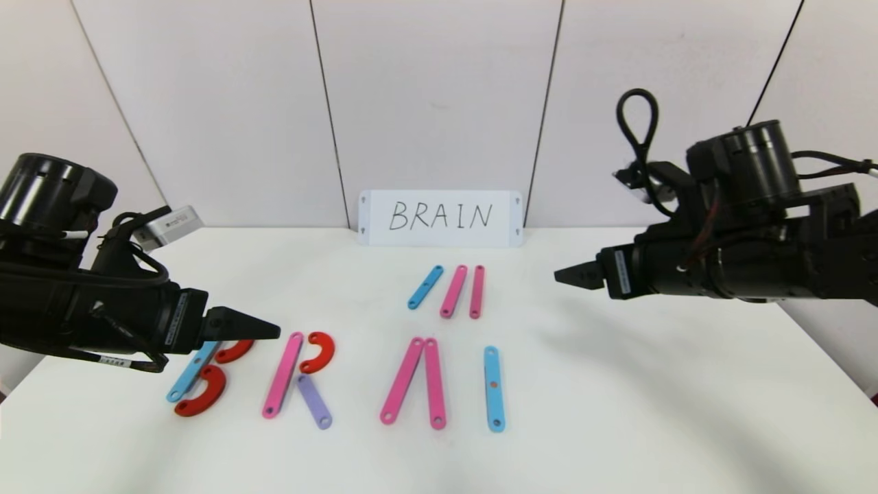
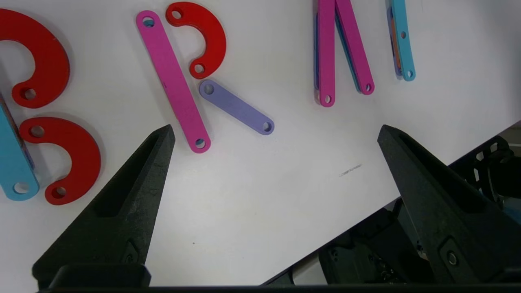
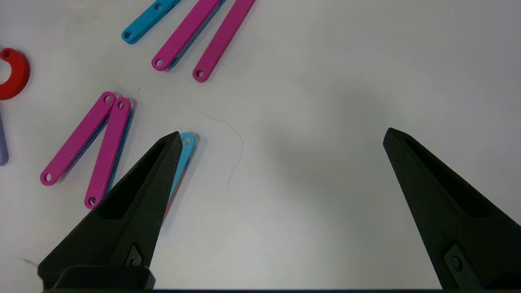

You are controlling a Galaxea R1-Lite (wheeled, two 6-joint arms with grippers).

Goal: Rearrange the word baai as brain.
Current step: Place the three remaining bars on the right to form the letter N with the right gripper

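Flat pieces on the white table spell a row of letters. The B is a blue strip (image 1: 192, 374) with two red curves (image 1: 202, 392). The R is a pink strip (image 1: 282, 375), a red curve (image 1: 319, 351) and a lilac strip (image 1: 314, 401). Two pink strips (image 1: 402, 379) lean together as an A. One blue strip (image 1: 494, 388) stands as an I. My left gripper (image 1: 274, 331) (image 2: 276, 129) hovers open over the B, holding nothing. My right gripper (image 1: 559, 276) (image 3: 283, 132) hangs open at the right, above bare table beside the I.
A white card (image 1: 440, 217) with BRAIN handwritten on it leans on the back wall. In front of it lie three loose strips: one blue (image 1: 425, 287) and two pink (image 1: 453, 291) (image 1: 477, 291). The table's front edge (image 2: 366, 211) is close to the letters.
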